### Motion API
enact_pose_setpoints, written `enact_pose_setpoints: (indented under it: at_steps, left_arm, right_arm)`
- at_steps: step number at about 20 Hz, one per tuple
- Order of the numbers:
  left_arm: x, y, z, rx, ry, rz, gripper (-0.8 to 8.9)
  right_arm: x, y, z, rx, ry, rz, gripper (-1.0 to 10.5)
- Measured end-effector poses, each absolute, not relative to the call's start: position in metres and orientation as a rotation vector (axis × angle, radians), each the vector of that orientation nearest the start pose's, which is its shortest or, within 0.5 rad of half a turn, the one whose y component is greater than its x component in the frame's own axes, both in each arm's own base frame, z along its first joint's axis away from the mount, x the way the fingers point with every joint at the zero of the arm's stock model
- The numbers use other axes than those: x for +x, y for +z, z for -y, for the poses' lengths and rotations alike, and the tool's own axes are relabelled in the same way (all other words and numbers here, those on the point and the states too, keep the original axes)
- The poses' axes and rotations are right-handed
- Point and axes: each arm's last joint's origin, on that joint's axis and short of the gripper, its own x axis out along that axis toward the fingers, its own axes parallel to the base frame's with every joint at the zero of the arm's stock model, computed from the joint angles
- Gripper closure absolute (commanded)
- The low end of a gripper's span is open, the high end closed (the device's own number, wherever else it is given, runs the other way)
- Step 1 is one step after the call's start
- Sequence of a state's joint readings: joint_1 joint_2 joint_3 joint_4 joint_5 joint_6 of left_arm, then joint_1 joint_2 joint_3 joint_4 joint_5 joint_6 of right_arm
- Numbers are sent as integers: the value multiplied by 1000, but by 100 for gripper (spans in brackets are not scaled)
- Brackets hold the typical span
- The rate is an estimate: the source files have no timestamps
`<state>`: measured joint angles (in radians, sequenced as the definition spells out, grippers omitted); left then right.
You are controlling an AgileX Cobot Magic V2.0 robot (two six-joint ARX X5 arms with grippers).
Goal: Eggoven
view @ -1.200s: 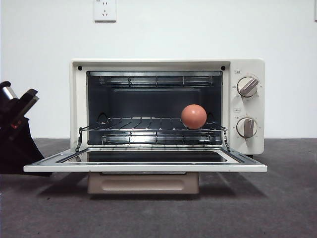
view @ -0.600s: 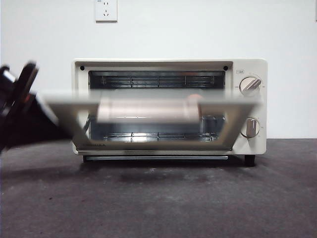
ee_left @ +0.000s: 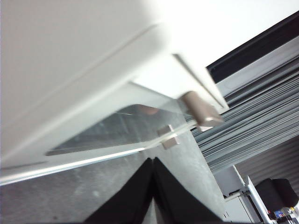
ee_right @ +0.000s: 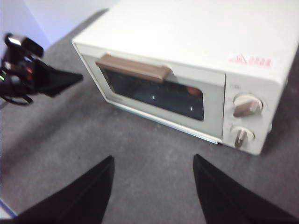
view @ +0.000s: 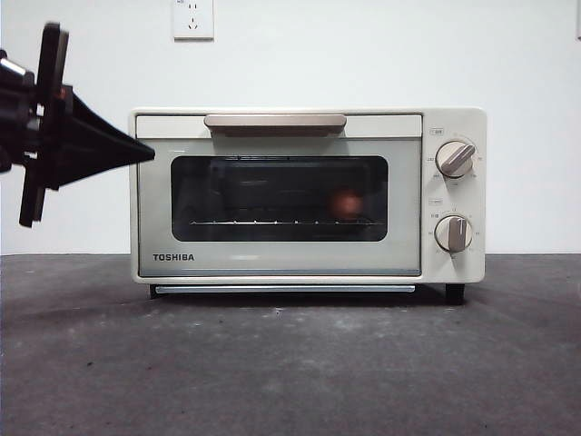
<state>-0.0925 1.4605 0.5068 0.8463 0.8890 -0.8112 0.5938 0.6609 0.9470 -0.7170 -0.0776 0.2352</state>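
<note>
The cream TOSHIBA toaster oven [view: 272,262] stands mid-table with its door shut and its beige handle [view: 275,122] at the top. Behind the dark glass the orange-brown egg [view: 347,204] shows dimly on the rack, towards the right. My left gripper [view: 145,153] is shut on nothing, its tip at the oven's upper left front corner. The left wrist view has that gripper [ee_left: 153,161] close under the oven [ee_left: 70,56] door's edge. My right gripper [ee_right: 153,163] hangs open, high above the table in front of the oven [ee_right: 196,32]; the egg [ee_right: 193,91] glints through the window.
Two knobs [view: 454,158] sit on the oven's right panel. The dark grey tabletop [view: 290,363] stretches in front of the oven. A white wall with a socket [view: 192,18] stands behind.
The oven door has swung up from lying flat open to fully shut. My left gripper rose from low on the left to the oven's upper left corner.
</note>
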Motion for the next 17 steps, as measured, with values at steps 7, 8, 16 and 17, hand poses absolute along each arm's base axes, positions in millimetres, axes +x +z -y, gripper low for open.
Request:
enact_pose_setpoints:
  at_steps: [7, 8, 16, 17]
  left_arm:
    - [238, 223, 53, -730, -844, -471, 806]
    - [234, 226, 54, -717, -827, -472, 806]
    - [183, 245, 55, -503, -636, -505, 806]
    - [177, 246, 54, -475, -610, -505, 806]
  right_arm:
    - [93, 344, -66, 86, 591, -585, 761]
    - [93, 344, -66, 85, 591, -588, 780]
    - [101, 340, -71, 52, 590, -624, 942]
    - [102, 338, -72, 48, 590, -626, 942]
